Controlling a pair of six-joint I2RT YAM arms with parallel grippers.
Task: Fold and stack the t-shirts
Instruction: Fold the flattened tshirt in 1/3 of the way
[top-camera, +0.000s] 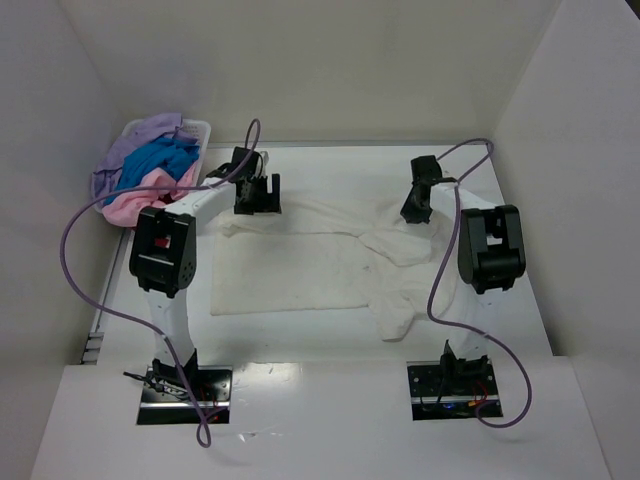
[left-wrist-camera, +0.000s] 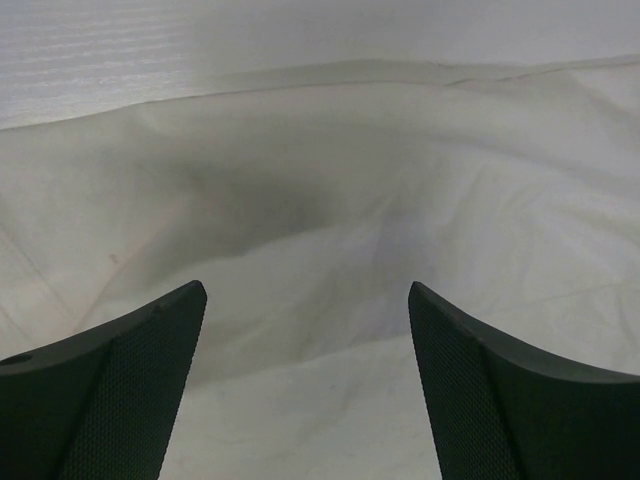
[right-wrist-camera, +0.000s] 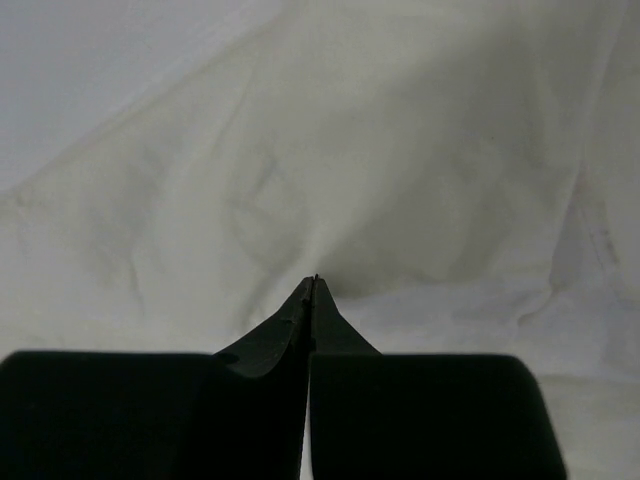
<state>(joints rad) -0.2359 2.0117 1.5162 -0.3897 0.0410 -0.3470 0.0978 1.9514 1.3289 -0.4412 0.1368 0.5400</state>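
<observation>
White table (top-camera: 300, 340) | cream shirt (top-camera: 300, 265) spread | left gripper (top-camera: 256, 204) jaws spread, right gripper (top-camera: 415, 213) pressed together | best: grab both far corners evenly

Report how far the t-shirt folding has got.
Done: nothing folded or stacked that shows. In hand: the cream-white shirt lies spread on the table; the left hand hangs open over its far edge, the right hand is shut at its far right part, grip unclear. Left: fold it, then the coloured shirts heaped in the basket.
</observation>
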